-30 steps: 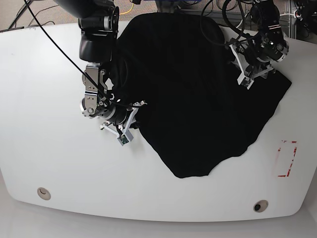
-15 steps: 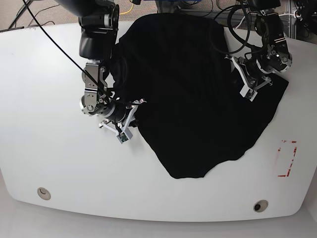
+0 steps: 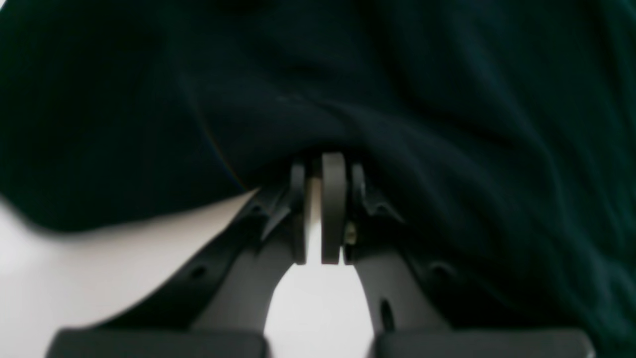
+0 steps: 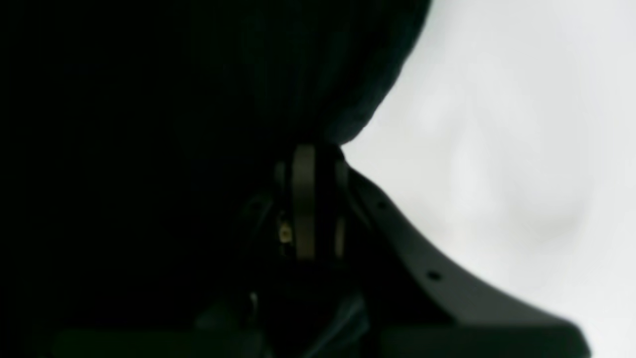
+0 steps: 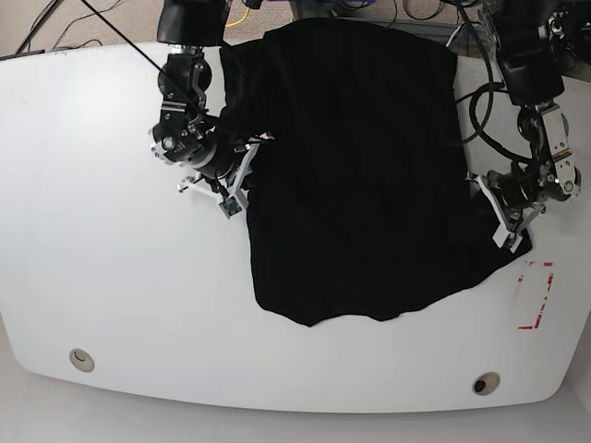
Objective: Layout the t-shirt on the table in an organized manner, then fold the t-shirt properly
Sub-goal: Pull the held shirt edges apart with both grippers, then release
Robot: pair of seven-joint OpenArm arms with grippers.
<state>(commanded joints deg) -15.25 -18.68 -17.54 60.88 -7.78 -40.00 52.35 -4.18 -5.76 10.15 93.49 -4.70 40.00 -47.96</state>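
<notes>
White table under t-shirt (pinching fingers only in wrist views)

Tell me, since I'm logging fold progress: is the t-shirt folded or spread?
Spread, not folded: the t-shirt lies open across the table, its sides pinched by the left end effector and right end effector.

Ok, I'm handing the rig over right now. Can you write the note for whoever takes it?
Left gripper: shut on the t-shirt, at its edge away from the red tape mark.
Right gripper: shut on the opposite edge of the shirt.
The shirt lies spread on the table, stretched between the two grips, its far edge at the table's back. The near hem is uneven and wrinkles show in the left wrist view.
Done: shirt mostly opened out.
Left: flatten and square it, release, then all the folding.
</notes>
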